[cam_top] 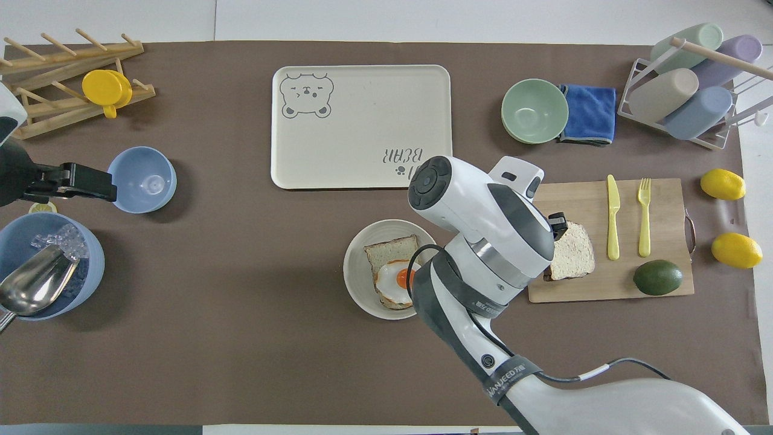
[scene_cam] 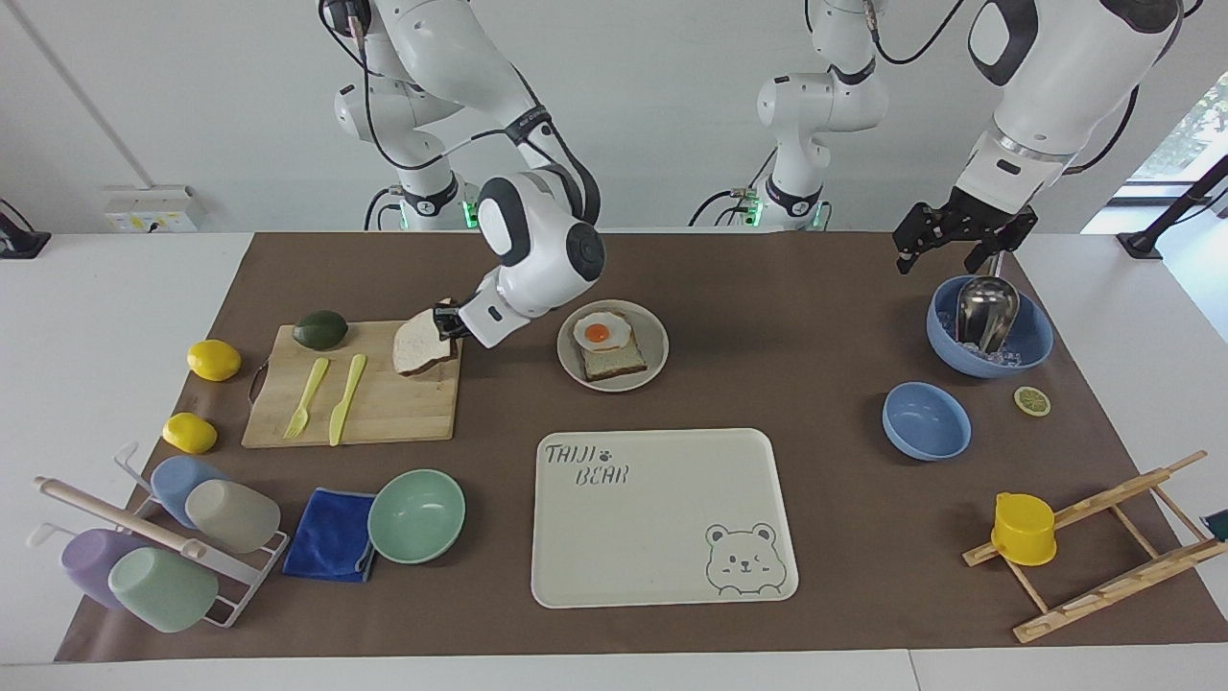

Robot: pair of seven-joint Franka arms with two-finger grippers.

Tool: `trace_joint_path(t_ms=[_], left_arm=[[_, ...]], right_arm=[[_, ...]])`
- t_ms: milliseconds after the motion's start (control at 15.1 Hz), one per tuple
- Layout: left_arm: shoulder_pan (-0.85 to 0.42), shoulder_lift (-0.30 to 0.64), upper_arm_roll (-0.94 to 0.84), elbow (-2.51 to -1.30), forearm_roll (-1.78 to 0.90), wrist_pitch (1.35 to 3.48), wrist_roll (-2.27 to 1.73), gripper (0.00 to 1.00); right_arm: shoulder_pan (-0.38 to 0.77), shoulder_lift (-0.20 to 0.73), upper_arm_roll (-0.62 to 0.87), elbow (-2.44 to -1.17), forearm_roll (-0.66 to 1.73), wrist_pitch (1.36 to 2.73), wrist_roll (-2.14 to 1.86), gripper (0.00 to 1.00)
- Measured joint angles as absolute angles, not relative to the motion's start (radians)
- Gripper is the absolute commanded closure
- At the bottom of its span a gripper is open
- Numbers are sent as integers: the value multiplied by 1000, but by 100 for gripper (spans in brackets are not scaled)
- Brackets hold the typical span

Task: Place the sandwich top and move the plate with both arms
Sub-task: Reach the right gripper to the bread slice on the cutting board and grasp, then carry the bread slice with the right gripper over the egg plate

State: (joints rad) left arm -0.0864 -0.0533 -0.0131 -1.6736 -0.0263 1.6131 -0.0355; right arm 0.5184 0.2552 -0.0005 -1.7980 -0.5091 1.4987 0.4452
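**Bread in the right gripper, plate waits toward the left arm's end**

The right gripper (scene_cam: 444, 321) pinches one edge of the sandwich top (scene_cam: 421, 347), a square slice of white bread with a brown crust and pale speckled face. The slice hangs tilted over the rectangular bamboo cutting board (scene_cam: 384, 408), its gripped edge raised and its free edge sagging toward the wood; whether that low edge touches the board cannot be told.

The relation that decides the coming move: the small round beige-grey plate (scene_cam: 649, 363) lies beside the board, toward the left arm's end of the table and about level with the slice. On it sits a bread slice carrying a fried egg (scene_cam: 602, 335). The carry is therefore a short sideways one, across the board's edge and onto the egg. Since the slice dangles from one edge, it probably needs levelling before release so that it lands flat and square on the lower slice.

The left gripper (scene_cam: 945, 248) waits with fingers spread above the small empty blue bowl, well apart from the plate. The right arm is clearly the nearer one. The plate itself is not yet moved, and the large cream rectangular tray with a bear drawing (scene_cam: 662, 518) lies farther from the robots than the plate.
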Motion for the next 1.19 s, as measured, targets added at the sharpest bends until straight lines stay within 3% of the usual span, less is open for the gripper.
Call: trace_joint_path(t_ms=[265,662,794,993,1191], left_arm=[[-86,-53,-13,-1674,-26,1613,-35,0],[-86,-53,-13,-1675,-26,1613,-35,0],[-86,-53,-11,-1678,-26,1613,-36,0],[-81,-53,-6,-1678,-26,1613,-36,0],[-64,-53,-5,-1678,-26,1613,-36,0]], right_arm=[[542,190,21,-1750,-509,1429,412,100],[652,229,69,-1593,-456,1377,410,100],[696,290,70,-1488,-454,1295,410,100],[751,458,69,-1230,-453,1174,424,100],[795,583,69,-1112,-443,1191,503,100]])
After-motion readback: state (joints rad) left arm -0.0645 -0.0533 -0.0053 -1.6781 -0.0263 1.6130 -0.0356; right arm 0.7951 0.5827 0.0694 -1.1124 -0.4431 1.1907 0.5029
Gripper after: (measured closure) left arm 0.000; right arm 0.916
